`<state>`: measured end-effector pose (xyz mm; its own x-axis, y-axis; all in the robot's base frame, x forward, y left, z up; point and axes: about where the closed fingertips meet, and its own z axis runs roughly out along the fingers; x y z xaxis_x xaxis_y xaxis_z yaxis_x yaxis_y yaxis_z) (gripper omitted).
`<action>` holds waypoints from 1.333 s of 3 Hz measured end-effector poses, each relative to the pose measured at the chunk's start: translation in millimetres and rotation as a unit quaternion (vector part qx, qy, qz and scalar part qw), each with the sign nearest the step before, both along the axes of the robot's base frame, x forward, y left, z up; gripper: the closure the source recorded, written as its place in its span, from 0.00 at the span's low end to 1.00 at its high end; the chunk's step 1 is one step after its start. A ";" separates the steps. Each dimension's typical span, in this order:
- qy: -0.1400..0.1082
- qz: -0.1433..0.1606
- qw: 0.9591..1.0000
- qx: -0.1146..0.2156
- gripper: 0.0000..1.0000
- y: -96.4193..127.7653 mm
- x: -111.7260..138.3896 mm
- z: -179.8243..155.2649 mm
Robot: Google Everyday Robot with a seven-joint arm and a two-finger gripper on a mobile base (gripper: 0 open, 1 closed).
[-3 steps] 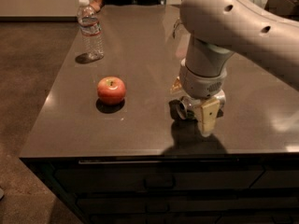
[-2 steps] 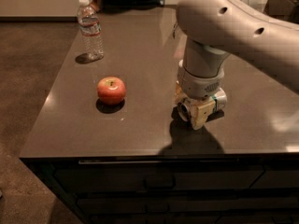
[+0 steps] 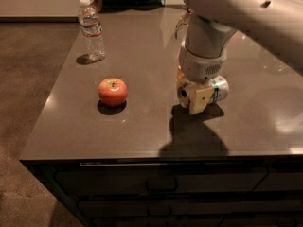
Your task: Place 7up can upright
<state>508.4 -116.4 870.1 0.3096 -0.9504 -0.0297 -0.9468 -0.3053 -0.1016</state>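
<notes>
The 7up can [image 3: 219, 89] is silvery with a green band and lies on its side, its silver top [image 3: 183, 93] facing left. My gripper [image 3: 191, 96] hangs from the big white arm at the table's middle right and is shut on the can. One beige finger [image 3: 198, 101] crosses the can's front. The can is held just above the grey table [image 3: 142, 126], with its shadow right under it.
A red apple [image 3: 112, 91] sits on the table to the left of the gripper. A clear plastic water bottle [image 3: 91, 30] stands at the far left. A person stands behind the table's far edge. The table's front edge is close below the gripper.
The gripper has risen a little and shifted left and away from the front edge. The can now shows lying sideways between the fingers.
</notes>
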 end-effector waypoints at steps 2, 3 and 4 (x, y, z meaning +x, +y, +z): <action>0.011 -0.074 0.991 0.113 1.00 19.3 46.7 45.1; 0.039 -0.157 0.962 0.220 1.00 24.9 81.9 59.1; 0.059 -0.197 0.937 0.283 1.00 30.1 98.2 66.4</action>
<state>606.6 -86.3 936.5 -0.0997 -0.8112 -0.5761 -0.9894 0.1424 -0.0292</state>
